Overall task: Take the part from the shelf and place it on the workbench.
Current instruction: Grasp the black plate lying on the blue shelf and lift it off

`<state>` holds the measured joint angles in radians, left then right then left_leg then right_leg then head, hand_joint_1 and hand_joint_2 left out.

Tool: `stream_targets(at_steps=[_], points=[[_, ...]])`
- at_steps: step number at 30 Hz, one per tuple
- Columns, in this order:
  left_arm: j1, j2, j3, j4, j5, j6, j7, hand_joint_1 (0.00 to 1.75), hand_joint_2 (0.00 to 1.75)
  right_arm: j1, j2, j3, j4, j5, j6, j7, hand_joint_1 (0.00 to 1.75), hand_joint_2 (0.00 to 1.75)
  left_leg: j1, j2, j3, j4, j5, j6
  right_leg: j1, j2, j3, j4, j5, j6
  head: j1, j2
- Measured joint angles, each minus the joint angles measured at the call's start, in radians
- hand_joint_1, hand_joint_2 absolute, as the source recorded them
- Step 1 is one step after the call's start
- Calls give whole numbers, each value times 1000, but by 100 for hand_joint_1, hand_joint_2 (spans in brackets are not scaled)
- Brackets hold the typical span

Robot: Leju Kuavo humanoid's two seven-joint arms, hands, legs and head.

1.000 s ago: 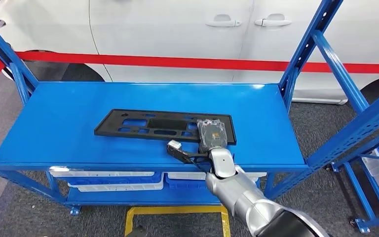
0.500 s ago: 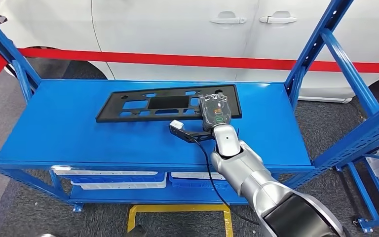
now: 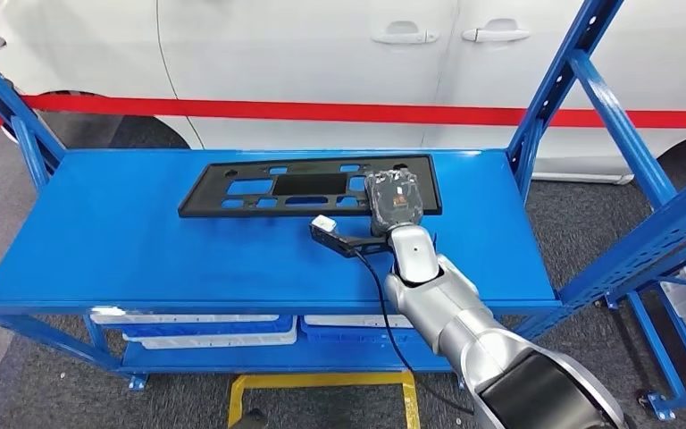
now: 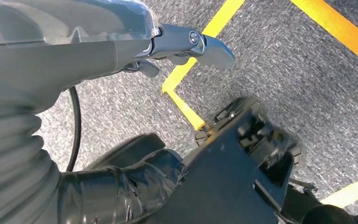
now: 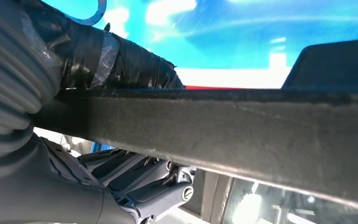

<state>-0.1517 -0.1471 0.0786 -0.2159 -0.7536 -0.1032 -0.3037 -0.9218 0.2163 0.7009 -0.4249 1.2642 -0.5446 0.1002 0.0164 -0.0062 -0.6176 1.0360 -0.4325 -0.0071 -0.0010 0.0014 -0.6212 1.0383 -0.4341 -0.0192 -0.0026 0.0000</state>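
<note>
White car [image 3: 322,54]; red tape [image 3: 322,112]; grey carpet [image 3: 18,223]

Shelf: blue metal rack [image 3: 143,250] with slanted blue uprights at both sides, its flat top deck across the middle of the frame.
Above the top deck: a long flat black part [image 3: 268,189] with rectangular cut-outs, held toward the upper centre, its right end in the right hand [image 3: 393,201].
Lower level: white and blue bins [image 3: 205,323] under the deck, lower centre.
Floor: grey carpet [image 3: 36,393] with yellow tape lines, bottom centre.
</note>
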Motion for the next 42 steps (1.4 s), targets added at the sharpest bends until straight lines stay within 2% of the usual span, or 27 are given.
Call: stream_targets(at_steps=[3,5,7,8,9,10,11,13,14,15,18,19,21,23,24,25,26,28,29,30,33,35,38,39,40,41,42], points=[[1,1,0,0,7,-4,0,0,175,2,0,-5,2,-2,-1,-3,175,175,1,-1,-3,-7,10,16,0,0,-6,5,-6,14,0,0],[0,1,0,0,6,-2,-1,0,175,2,-1,-7,2,-2,-1,-4,175,175,5,2,-8,-15,20,32,-2,0,-27,64,-61,24,0,0],[-2,1,0,0,4,0,-1,0,175,3,-2,-10,3,-3,-1,-4,175,175,4,3,-19,-16,30,40,-5,0,-71,190,-143,31,0,0],[-2,1,0,0,3,0,-1,0,175,5,-3,-12,4,-4,-1,-4,175,175,4,3,-26,-16,34,42,-7,0,-89,248,-170,34,0,0],[-1,1,0,0,2,0,-1,0,175,7,-4,-14,6,-4,-1,-4,175,175,4,3,-33,-16,40,41,-8,0,-93,276,-178,35,0,0],[0,1,0,0,2,0,-1,0,175,8,-5,-17,7,-4,-1,-4,175,175,4,2,-40,-15,45,40,-10,-1,-78,266,-167,36,0,0],[0,1,0,0,2,0,-1,0,175,9,-5,-19,7,-4,-1,-5,175,175,4,2,-46,-15,49,37,-11,-1,-41,215,-142,34,0,0],[0,1,0,0,1,2,-1,0,175,8,-5,-22,8,-5,-2,-6,175,175,3,1,-54,-14,58,29,-10,-1,52,71,-98,29,0,0],[0,1,0,0,1,2,-2,0,175,7,-4,-24,7,-6,-2,-7,175,175,3,1,-56,-14,62,23,-8,0,81,22,-85,25,0,0],[0,1,0,0,1,3,-2,0,175,7,-4,-25,7,-6,-3,-9,175,175,2,1,-57,-14,66,17,-5,1,94,-3,-83,22,1,0],[0,1,0,0,1,3,-3,0,175,7,-4,-29,8,-7,-4,-11,175,175,3,1,-61,-17,77,-4,-3,0,85,-15,-71,3,1,0],[1,1,0,0,1,3,-3,0,175,7,-4,-30,8,-8,-4,-12,175,175,4,1,-68,-7,65,-9,-5,-1,81,-18,-63,-5,1,0],[3,2,0,0,1,3,-4,0,175,8,-3,-31,8,-9,-4,-14,175,175,6,1,-101,78,-2,-17,-8,-4,72,-23,-48,-19,1,0],[4,2,0,0,1,3,-6,0,175,12,-3,-33,8,-10,-4,-15,175,175,6,2,-145,212,-78,-23,-4,-5,60,-21,-41,-24,1,0],[4,2,0,0,2,3,-7,0,175,15,-3,-33,8,-11,-4,-16,175,175,6,2,-155,257,-93,-24,-2,-5,55,-19,-39,-25,1,0],[5,2,0,0,2,2,-8,0,175,18,-3,-34,8,-11,-4,-16,175,175,6,2,-150,267,-89,-23,0,-6,51,-16,-37,-25,1,0],[5,2,0,0,2,2,-9,0,175,20,-3,-34,8,-11,-4,-16,175,175,5,2,-123,234,-69,-20,2,-5,48,-13,-37,-25,1,0],[5,3,0,0,3,2,-11,0,175,22,-3,-35,8,-11,-4,-17,175,175,2,2,-38,101,-22,-6,7,-5,46,-10,-37,-23,1,0],[4,4,0,0,3,2,-12,0,175,22,-3,-35,8,-11,-4,-17,175,175,-2,2,-2,41,-8,2,8,-5,44,-9,-37,-21,1,0],[4,5,0,0,4,2,-13,0,175,22,-3,-35,8,-12,-4,-17,175,175,-5,2,18,5,-5,9,9,-5,42,-9,-35,-17,2,0],[5,6,0,0,5,0,-14,0,175,24,-3,-37,8,-15,-4,-17,175,175,-7,2,25,-23,-5,23,7,-4,41,-11,-34,-3,1,0],[4,7,0,0,5,0,-15,0,175,24,-4,-39,8,-17,-4,-18,175,175,0,4,29,-38,3,34,6,-3,25,23,-60,9,2,0],[3,7,0,0,5,0,-16,0,175,27,-4,-44,8,-17,-4,-20,175,175,3,5,30,-43,7,40,-2,-1,-60,199,-145,23,2,0],[4,7,0,0,5,0,-16,0,175,30,-4,-45,8,-18,-4,-20,175,175,3,5,29,-41,6,40,-6,-1,-86,247,-156,27,2,0],[4,7,0,0,5,-1,-16,0,175,33,-4,-46,9,-18,-4,-20,175,175,4,4,29,-39,5,39,-10,-1,-97,262,-147,30,2,0],[5,7,0,0,5,-1,-17,0,175,35,-5,-46,10,-18,-4,-20,175,175,5,3,29,-36,3,37,-14,-2,-88,235,-118,33,2,0],[5,6,0,0,5,-1,-17,0,175,35,-5,-47,10,-18,-4,-20,175,175,7,2,29,-31,0,33,-18,-2,-62,175,-77,35,2,0]])
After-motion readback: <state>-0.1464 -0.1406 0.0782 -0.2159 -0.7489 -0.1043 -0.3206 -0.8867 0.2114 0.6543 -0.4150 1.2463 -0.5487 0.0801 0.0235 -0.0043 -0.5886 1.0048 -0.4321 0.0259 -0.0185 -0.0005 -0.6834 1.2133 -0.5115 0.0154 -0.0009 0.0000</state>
